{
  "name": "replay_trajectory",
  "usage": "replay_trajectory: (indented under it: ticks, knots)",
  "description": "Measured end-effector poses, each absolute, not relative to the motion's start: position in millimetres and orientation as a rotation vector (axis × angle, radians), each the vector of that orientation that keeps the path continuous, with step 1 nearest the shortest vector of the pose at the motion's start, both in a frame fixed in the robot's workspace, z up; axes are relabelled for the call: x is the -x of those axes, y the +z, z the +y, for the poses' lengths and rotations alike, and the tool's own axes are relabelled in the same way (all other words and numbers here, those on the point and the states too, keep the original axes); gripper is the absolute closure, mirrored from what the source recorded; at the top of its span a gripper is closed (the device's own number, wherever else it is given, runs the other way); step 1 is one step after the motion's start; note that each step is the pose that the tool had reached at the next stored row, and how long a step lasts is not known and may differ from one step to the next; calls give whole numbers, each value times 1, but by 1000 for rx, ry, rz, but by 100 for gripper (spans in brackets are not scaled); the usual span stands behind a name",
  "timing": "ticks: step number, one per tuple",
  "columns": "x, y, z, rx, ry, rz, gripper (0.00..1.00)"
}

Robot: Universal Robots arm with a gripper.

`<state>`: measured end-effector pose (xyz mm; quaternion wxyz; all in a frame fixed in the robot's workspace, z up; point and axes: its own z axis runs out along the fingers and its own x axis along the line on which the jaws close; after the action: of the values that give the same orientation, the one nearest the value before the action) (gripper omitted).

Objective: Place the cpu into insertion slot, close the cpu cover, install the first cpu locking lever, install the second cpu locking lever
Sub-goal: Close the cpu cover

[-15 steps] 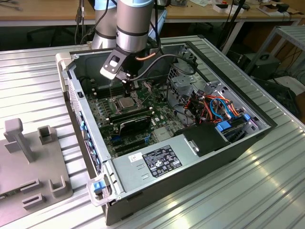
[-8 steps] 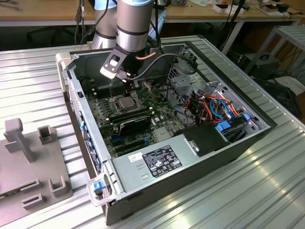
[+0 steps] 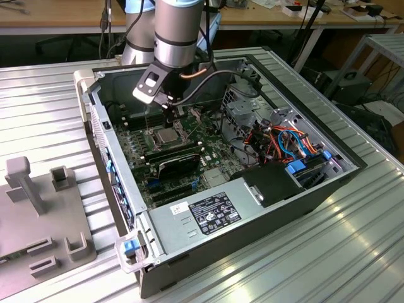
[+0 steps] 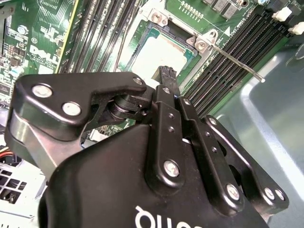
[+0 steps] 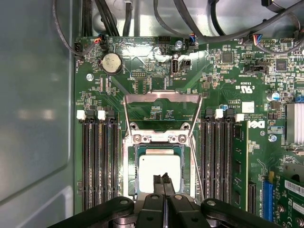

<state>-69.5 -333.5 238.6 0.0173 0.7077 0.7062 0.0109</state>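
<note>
End effector (image 5: pixel 161 179) clenched, fingers pressed together, nothing between them; hangs low inside case (image 3: pixel 303 189) on worktop (image 3: pixel 57 95); cpu (image 5: pixel 159 164) lies flat in slot (image 5: pixel 129 164), silvery side up, directly under tips in first wrist view; cover (image 5: pixel 161 97) looks raised, standing off hinge edge on far side of cpu from tips, window facing back over slot; judged not yet shut; lever (image 4: pixel 237 64) runs alongside slot, free end sticking out unlatched; long axis parallel to memory slots (image 5: pixel 99 161).
</note>
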Motion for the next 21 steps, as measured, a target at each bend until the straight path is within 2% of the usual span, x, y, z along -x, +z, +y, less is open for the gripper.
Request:
replay_trajectory:
  ticks: [21]
  knots:
    - [69, 243, -334, -2199, 34, 2194, 89]
